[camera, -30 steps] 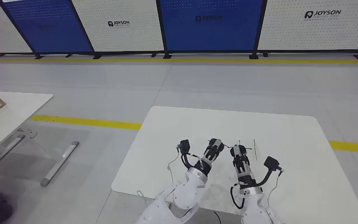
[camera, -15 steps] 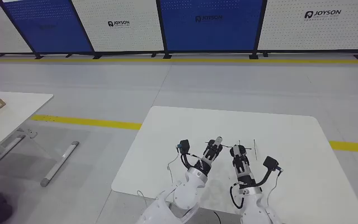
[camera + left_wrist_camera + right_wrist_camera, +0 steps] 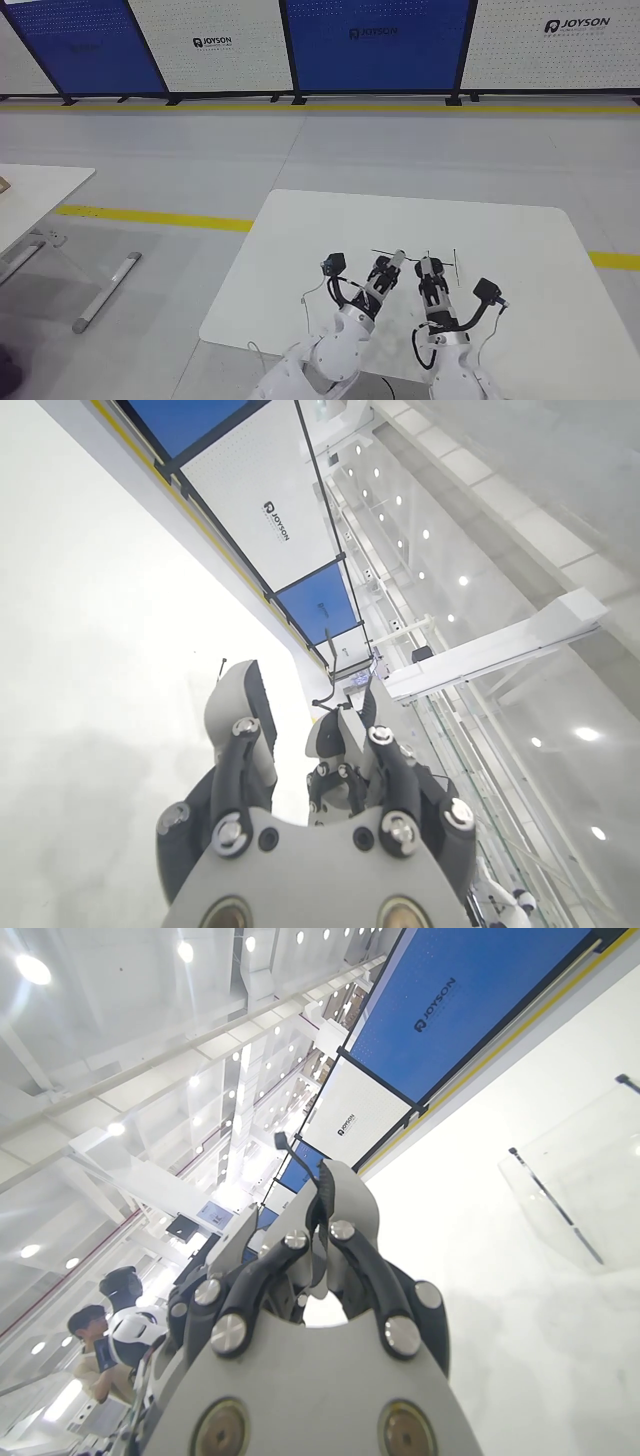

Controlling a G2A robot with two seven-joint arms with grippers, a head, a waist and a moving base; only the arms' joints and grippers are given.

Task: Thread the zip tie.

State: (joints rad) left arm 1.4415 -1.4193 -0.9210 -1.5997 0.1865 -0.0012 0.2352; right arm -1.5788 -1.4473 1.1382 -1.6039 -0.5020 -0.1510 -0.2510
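I am pinching the zip tie [image 3: 298,1158] in my right tool [image 3: 317,1188]; its long axis is pointing along the surface [image 3: 500,225] near edge toward my spread left tool [image 3: 310,685].

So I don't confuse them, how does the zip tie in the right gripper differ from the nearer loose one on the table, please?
The held tie is clamped in the right gripper, off the table; the loose tie lies flat on it. The held tie curves; the loose tie is straight. Both are black.
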